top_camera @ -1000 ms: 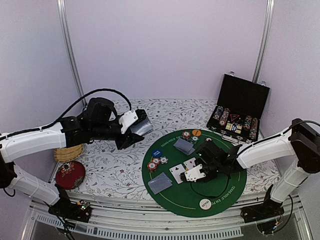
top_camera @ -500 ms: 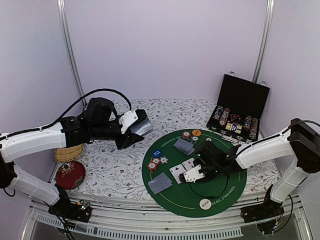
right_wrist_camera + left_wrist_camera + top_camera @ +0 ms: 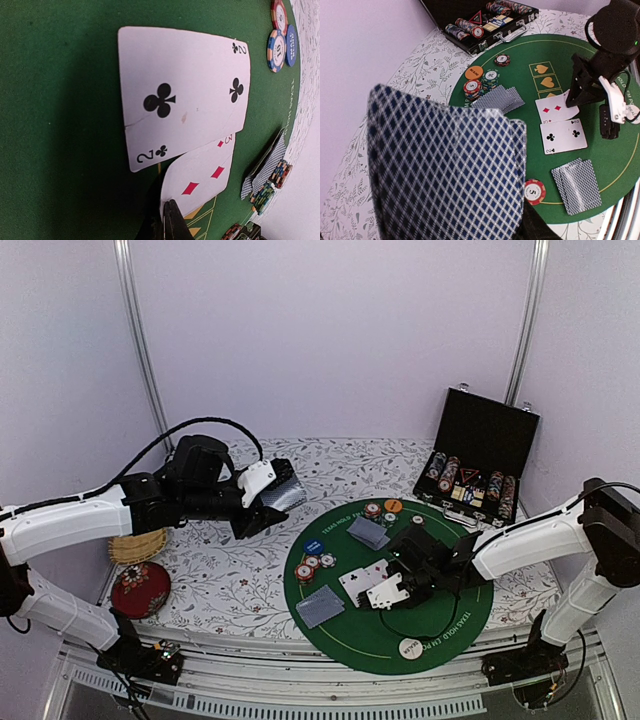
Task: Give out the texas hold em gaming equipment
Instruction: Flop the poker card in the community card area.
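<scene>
With left gripper, raised left of green mat: pinching stack of checked-back cards. With right gripper, stretched low over mat: pressed together, tip touching three of diamonds beside two of clubs.

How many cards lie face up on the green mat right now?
2. The two of clubs lies centrally; the three of diamonds lies right beside it, at the right gripper's fingertips. A hidden third seems unlikely.

Green round felt mat with a thin yellow ring, white desk cloth in grey leafy vines, fanned playing cards backed in blue-and-white diamond check, black pips on the white two of clubs, red ones on the three of diamonds.
</scene>
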Controlling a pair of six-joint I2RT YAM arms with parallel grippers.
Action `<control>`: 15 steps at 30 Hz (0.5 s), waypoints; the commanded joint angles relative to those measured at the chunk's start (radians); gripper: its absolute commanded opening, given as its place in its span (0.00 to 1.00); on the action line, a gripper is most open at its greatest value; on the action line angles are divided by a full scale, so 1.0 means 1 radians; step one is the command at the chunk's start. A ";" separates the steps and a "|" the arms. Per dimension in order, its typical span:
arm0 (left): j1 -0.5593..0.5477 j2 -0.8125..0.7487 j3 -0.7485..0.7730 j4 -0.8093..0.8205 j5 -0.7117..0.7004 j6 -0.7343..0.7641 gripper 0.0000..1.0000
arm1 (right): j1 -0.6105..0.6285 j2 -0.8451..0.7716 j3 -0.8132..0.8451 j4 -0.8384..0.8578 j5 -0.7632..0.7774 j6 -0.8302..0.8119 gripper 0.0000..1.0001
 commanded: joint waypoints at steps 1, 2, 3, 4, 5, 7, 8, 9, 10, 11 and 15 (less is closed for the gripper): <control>0.001 -0.011 -0.007 0.021 0.005 0.011 0.45 | 0.008 0.000 -0.016 -0.052 -0.008 0.013 0.13; 0.001 -0.012 -0.007 0.022 0.004 0.011 0.45 | 0.010 0.002 -0.014 -0.058 -0.008 0.013 0.15; 0.001 -0.011 -0.006 0.021 0.005 0.011 0.45 | 0.011 0.002 -0.012 -0.069 -0.008 0.015 0.17; 0.000 -0.011 -0.007 0.021 0.004 0.010 0.45 | 0.015 0.000 -0.012 -0.075 -0.006 0.016 0.18; 0.001 -0.011 -0.006 0.020 0.005 0.010 0.45 | 0.020 -0.002 -0.011 -0.081 -0.006 0.025 0.21; 0.001 -0.011 -0.006 0.020 0.005 0.012 0.45 | 0.034 -0.009 -0.009 -0.106 -0.011 0.043 0.24; 0.000 -0.011 -0.006 0.018 0.005 0.013 0.45 | 0.044 -0.014 -0.010 -0.119 -0.012 0.058 0.25; 0.000 -0.012 -0.007 0.019 0.004 0.012 0.45 | 0.054 -0.020 -0.011 -0.135 -0.011 0.067 0.25; 0.001 -0.012 -0.006 0.019 0.004 0.013 0.45 | 0.062 -0.028 -0.011 -0.148 -0.010 0.076 0.26; 0.000 -0.011 -0.007 0.020 0.004 0.012 0.45 | 0.069 -0.037 -0.010 -0.166 -0.009 0.087 0.27; 0.001 -0.010 -0.006 0.020 0.007 0.012 0.45 | 0.087 -0.092 -0.002 -0.223 0.014 0.117 0.34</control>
